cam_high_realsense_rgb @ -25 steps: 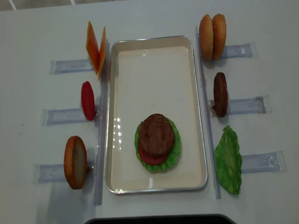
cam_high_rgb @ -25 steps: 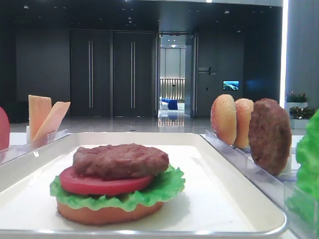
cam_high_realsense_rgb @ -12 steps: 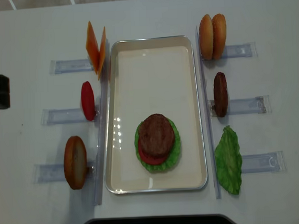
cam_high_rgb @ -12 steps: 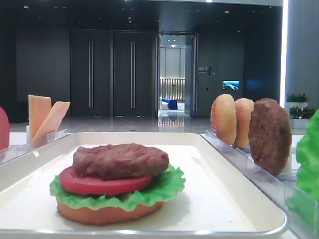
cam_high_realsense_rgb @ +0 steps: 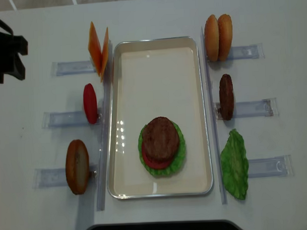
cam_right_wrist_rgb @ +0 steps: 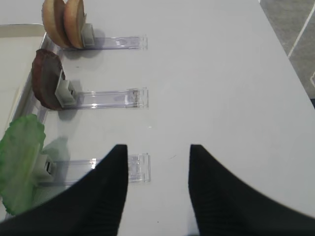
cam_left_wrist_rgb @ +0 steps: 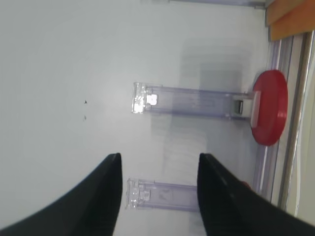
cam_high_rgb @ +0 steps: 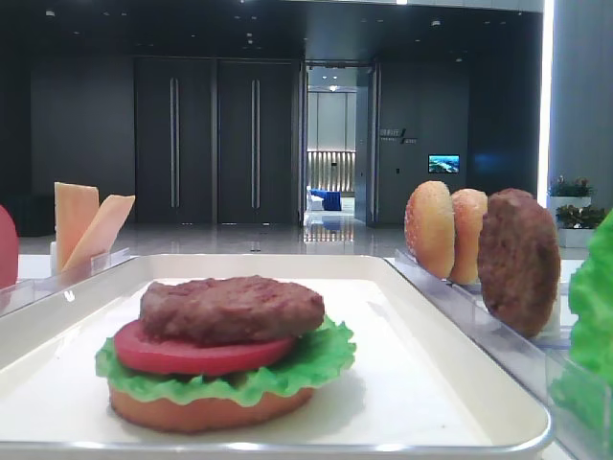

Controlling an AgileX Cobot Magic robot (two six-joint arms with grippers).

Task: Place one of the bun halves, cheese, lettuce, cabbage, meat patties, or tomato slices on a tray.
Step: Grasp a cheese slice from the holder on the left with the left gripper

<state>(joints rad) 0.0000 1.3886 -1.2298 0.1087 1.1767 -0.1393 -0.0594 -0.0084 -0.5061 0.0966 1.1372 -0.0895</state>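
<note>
On the white tray (cam_high_realsense_rgb: 156,41) lies a stack: a meat patty (cam_high_realsense_rgb: 161,139) on a tomato slice (cam_high_realsense_rgb: 151,161), lettuce (cam_high_realsense_rgb: 181,147) and a flat bun half (cam_high_rgb: 201,410). In racks left of the tray stand two cheese slices (cam_high_realsense_rgb: 99,50), a tomato slice (cam_high_realsense_rgb: 90,103) and a bun half (cam_high_realsense_rgb: 77,166). On the right stand two bun halves (cam_high_realsense_rgb: 218,37), a patty (cam_high_realsense_rgb: 226,96) and lettuce (cam_high_realsense_rgb: 234,164). My left gripper (cam_left_wrist_rgb: 158,157) is open and empty over the table, left of the tomato slice (cam_left_wrist_rgb: 269,107). My right gripper (cam_right_wrist_rgb: 157,147) is open and empty, right of the lettuce (cam_right_wrist_rgb: 19,157).
Clear plastic racks (cam_high_realsense_rgb: 68,118) run out from both long sides of the tray. The left arm (cam_high_realsense_rgb: 5,52) shows dark at the far left edge of the overhead view. A dark robot base (cam_high_realsense_rgb: 157,229) lies at the table's near edge.
The left arm has come into the overhead view at the left edge and moved toward the far left corner. The food and tray have not moved.
</note>
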